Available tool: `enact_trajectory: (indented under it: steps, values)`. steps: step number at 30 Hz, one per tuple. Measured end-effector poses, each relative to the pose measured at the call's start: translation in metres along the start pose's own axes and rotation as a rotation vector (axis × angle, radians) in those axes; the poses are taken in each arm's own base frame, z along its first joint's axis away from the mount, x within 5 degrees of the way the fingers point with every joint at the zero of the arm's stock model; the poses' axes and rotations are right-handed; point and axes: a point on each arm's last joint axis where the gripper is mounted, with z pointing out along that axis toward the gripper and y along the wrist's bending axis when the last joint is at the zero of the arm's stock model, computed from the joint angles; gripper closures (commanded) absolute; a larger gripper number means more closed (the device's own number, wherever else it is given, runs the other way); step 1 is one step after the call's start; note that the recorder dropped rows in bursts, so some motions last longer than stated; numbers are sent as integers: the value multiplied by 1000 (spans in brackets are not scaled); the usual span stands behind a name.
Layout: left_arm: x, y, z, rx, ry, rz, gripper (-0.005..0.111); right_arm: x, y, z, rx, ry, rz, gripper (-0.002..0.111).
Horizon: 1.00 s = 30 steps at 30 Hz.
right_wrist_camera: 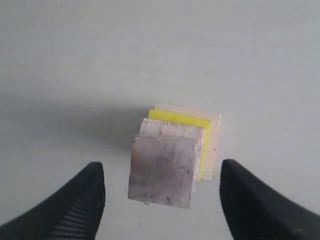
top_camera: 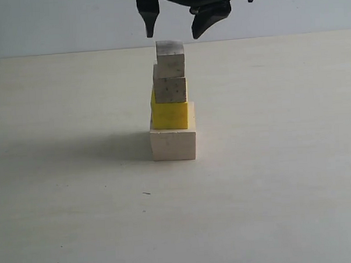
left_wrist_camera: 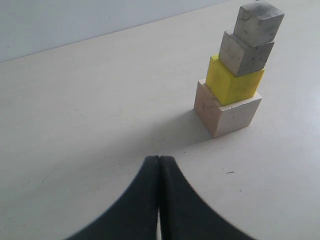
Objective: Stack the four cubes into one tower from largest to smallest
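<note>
The tower [top_camera: 172,102] stands complete near the middle of the table [top_camera: 283,191]. The large pale block [top_camera: 173,144] is at the base, the yellow cube [top_camera: 169,115] sits on it, the medium cube [top_camera: 170,90] comes next, and the smallest cube [top_camera: 170,59] is on top. The layers are not centred on one another, and the upper three sit towards one side of the base. The right gripper [top_camera: 174,31] hangs just above the top cube with its jaws spread wide, touching nothing. The left gripper [left_wrist_camera: 159,160] is high and well apart from the tower, its fingers pressed together and empty. The cubes look like solid wood, so they are probably stiff and light, unlikely to dent or give under a squeeze. Their bare faces look matt and should grip well, while the yellow one looks painted and may be a little slicker. Each is best held on two opposite flat side faces, about halfway up, with the jaws square to the faces and not on an edge or corner. The stack as a whole is the delicate part. Nothing binds the layers, so a sideways brush could slide the small top cube off.
</note>
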Motion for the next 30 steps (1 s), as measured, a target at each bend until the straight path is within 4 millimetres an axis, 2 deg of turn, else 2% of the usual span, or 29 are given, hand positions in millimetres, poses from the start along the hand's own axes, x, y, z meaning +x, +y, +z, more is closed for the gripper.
enact_trajectory:
  steps: [3, 6, 9, 16, 22, 25, 30]
  values:
    - [0, 0, 0, 0, 0, 0, 107, 1, -2, -17, -20, -30, -14, 45]
    - [0, 0, 0, 0, 0, 0, 107, 2, -3, -30, -34, -53, -34, 53]
    - [0, 0, 0, 0, 0, 0, 107, 5, -1, -38, -85, -42, -70, 65]
    - [0, 0, 0, 0, -2, 0, 107, 14, 12, -42, -222, 27, -153, 109]
    - [2, 2, -9, -1, -36, -3, 107, 20, 9, -35, -205, 57, -168, 108]
    - [5, 3, -12, -2, -52, -3, 107, 30, 1, -23, -168, 107, -170, 108]
    - [6, 4, -17, -3, -77, -3, 107, 53, -13, -16, -119, 167, -177, 108]
